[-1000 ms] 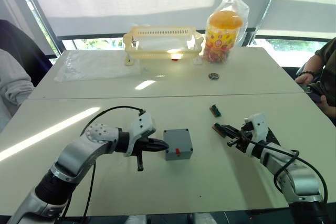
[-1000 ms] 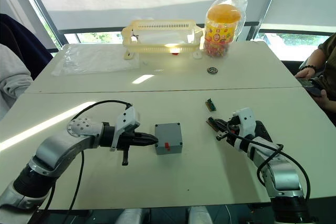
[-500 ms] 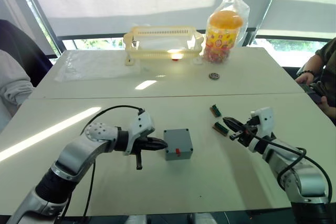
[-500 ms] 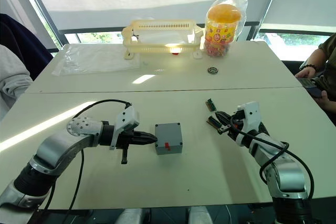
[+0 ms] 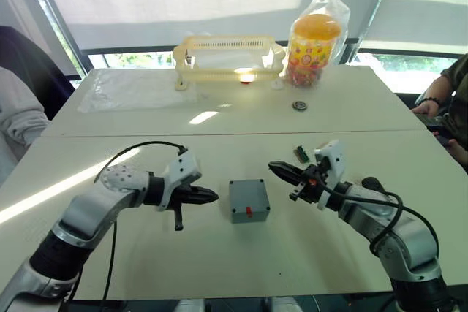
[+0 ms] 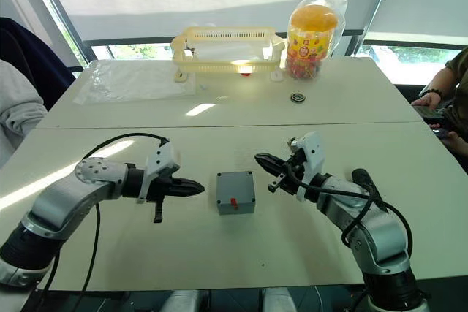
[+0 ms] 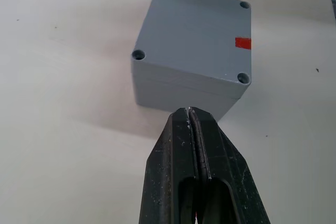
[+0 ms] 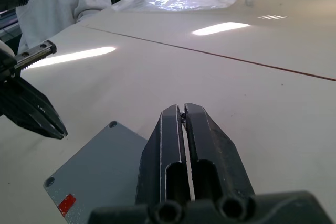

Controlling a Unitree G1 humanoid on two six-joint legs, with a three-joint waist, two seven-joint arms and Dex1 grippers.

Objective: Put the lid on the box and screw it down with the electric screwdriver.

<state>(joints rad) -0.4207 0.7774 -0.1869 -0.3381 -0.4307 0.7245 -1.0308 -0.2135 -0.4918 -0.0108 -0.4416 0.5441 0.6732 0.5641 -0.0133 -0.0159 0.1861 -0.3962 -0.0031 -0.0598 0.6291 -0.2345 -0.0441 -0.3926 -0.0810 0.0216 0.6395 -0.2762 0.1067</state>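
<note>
Table (image 5: 219, 118) white and wide, with yellow rack (image 5: 228, 55) and candy jar (image 5: 312, 43) at far edge. Box (image 5: 248, 199) grey, lid (image 7: 202, 30) already sitting on top, near front of table between both arms, red mark facing front. Left gripper (image 5: 212, 196) with fingers pressed together, tip just beside box and apart from it; right gripper (image 5: 274, 168) also pressed together, raised near box's far right corner.
</note>
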